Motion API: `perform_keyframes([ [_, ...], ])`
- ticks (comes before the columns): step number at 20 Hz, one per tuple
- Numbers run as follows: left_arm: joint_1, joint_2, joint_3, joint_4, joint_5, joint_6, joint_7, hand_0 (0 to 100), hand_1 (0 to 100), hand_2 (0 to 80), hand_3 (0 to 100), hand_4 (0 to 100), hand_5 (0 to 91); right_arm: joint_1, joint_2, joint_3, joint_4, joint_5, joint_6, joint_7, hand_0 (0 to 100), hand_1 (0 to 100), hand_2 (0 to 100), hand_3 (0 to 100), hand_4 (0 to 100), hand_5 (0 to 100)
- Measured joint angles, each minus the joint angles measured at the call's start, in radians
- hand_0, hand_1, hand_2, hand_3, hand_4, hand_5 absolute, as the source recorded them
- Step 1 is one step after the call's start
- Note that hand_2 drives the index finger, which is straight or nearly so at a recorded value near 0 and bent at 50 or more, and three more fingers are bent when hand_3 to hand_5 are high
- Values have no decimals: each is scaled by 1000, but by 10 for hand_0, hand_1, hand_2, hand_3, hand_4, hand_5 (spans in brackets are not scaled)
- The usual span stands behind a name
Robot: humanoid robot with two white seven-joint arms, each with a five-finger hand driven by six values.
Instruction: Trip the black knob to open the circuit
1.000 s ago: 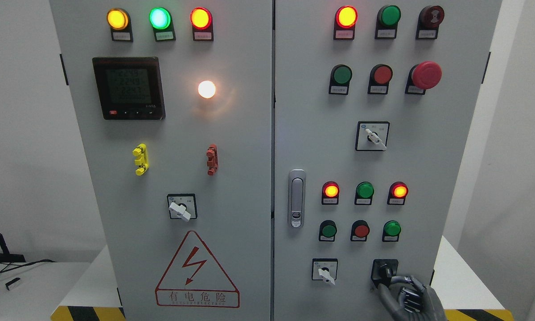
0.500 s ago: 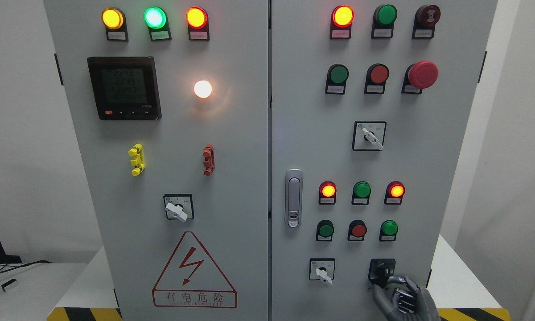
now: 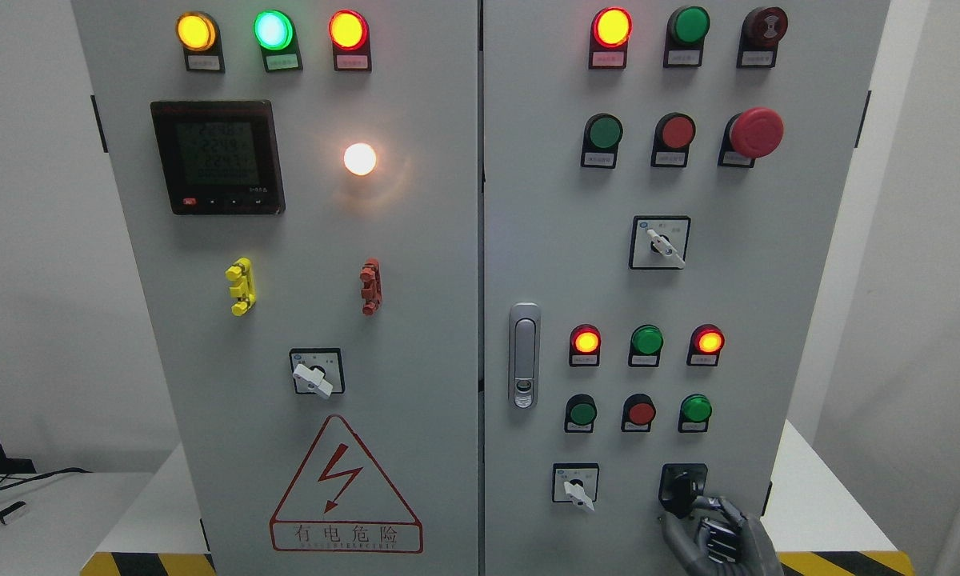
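Right robot hand at panel bottom, fingers curled, fingertips touching black knob, grip unclear

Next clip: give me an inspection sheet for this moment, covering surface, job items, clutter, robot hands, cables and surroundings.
Surface: grey cabinet, two doors, upright; several lamps lit.
Job items: black knob at lower right of the right door, partly covered by fingers.
Clutter: nothing seen on the panel; small dark objects on the white table at lower left.
Robot hands: right robot hand at the black knob, fingers curled against it; firm grasp cannot be confirmed. Left not in view.
Cables: black cable across the table, lower left.
Surroundings: white walls; yellow-black hazard stripe along the base.
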Motion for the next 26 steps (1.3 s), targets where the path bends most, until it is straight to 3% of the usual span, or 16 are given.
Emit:
perform_keyframes([
  [26,0,0,0,0,0,0,0,120,389,0,0,0,0,7,6,-7,-12,0,-3,6,376,830,503,1000,1000,961],
])
